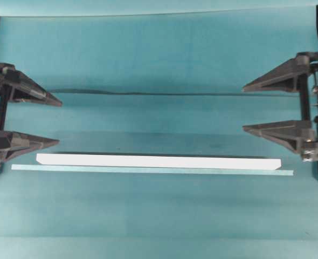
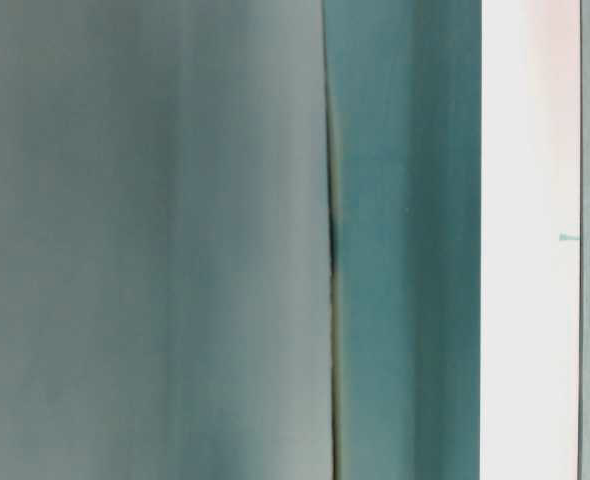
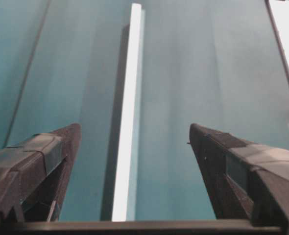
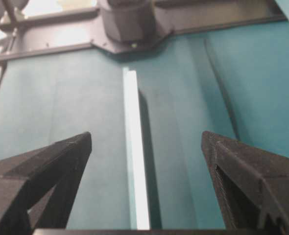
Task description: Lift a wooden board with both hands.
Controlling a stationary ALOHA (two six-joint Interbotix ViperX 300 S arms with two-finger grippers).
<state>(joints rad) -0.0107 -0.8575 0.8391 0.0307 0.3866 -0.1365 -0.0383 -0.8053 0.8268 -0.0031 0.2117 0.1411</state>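
Observation:
The wooden board [image 1: 159, 161] is a long white plank with angled ends, lying flat across the teal table. My left gripper [image 1: 60, 122] is open by the board's left end, its lower finger just behind that end. My right gripper [image 1: 243, 108] is open further back, near the right end. In the left wrist view the board [image 3: 127, 122] runs away lengthwise between the spread fingers [image 3: 32, 161], below the open gripper [image 3: 134, 128]. In the right wrist view the board [image 4: 134, 147] likewise lies under the open gripper [image 4: 147, 134]. Nothing is held.
A thinner pale teal strip [image 1: 148, 169] lies along the board's near side, touching or almost touching it. A long crease [image 1: 164, 94] crosses the teal cloth behind the board. The left arm's base [image 4: 130, 22] stands at the far end. The table-level view is a blurred close-up.

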